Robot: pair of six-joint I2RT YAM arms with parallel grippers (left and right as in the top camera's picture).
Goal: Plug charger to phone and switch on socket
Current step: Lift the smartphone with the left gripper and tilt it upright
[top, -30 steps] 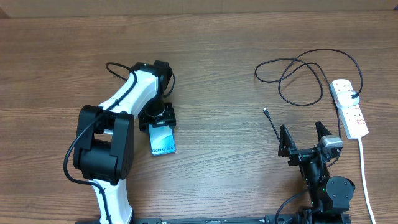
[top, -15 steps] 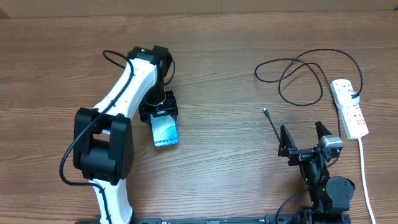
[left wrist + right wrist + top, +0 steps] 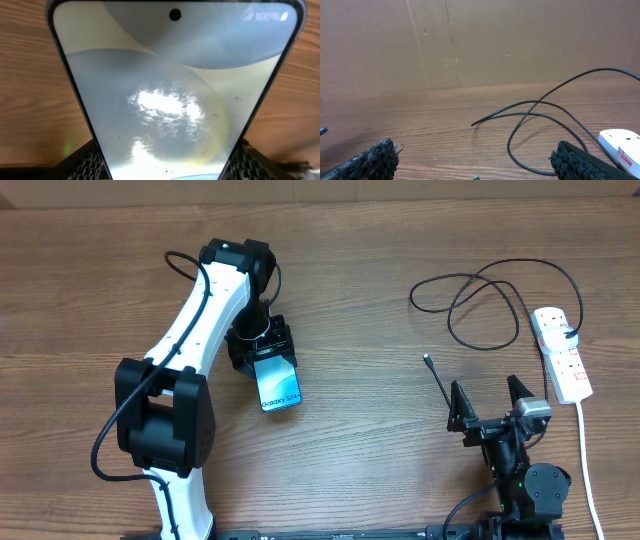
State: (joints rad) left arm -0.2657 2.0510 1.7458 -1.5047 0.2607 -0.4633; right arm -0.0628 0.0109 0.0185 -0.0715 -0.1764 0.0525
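Nearest me, the right gripper [image 3: 484, 388] is hovering by the table [image 3: 350, 470] edge with its fingers spread wide and nothing between them. It is standing exactly where it stood a second ago. Just beyond its left finger, the charger's tip [image 3: 427, 359] is lying free on the wood, untouched.

Further left, the left gripper [image 3: 268, 358] is pinching the phone [image 3: 279, 388] by one short end, and its wrist camera is filling up with the lit screen between the two pads. This is the part that is changing: over the last second the arm has been swinging the phone to the right and turning it slightly, so it is now sitting closer to the tip than before, though the two are still well apart. I judge the phone is being carried toward the charger to be plugged in. It is lifted, not sliding on the wood.

Farther back, the charger [image 3: 489, 347] is lying in the same loose loops. At the far right the socket [image 3: 562, 352] is lying unmoved, with a black plug apparently seated in it and its switch not yet touched.
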